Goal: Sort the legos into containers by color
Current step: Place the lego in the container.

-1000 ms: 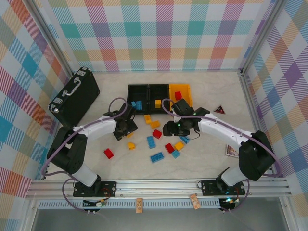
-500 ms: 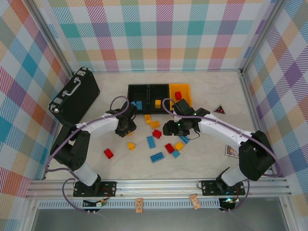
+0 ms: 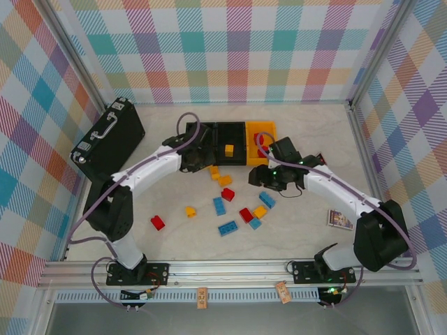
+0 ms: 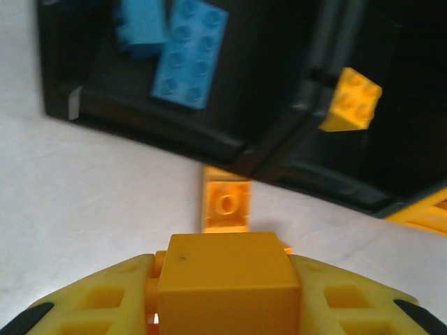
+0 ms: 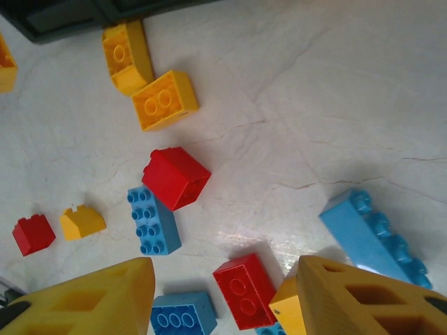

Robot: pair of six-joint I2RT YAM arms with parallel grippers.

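The left gripper (image 4: 223, 307) pinched a small yellow-orange studded plastic brick (image 4: 229, 272), just short of the black plastic bin (image 4: 405, 132) holding another yellow brick (image 4: 353, 101), ahead and rightward. The right gripper (image 5: 225, 279), right of that bin, gaped empty.

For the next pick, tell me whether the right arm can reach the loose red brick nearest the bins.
Probably yes: the red brick lies uncovered, and the right gripper hangs open nearby.

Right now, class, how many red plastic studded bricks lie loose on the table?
3. The left red brick lies alone, front-left; the middle red brick lies mid-table; the right red brick sits beside a loose yellow brick. Others may be hidden.
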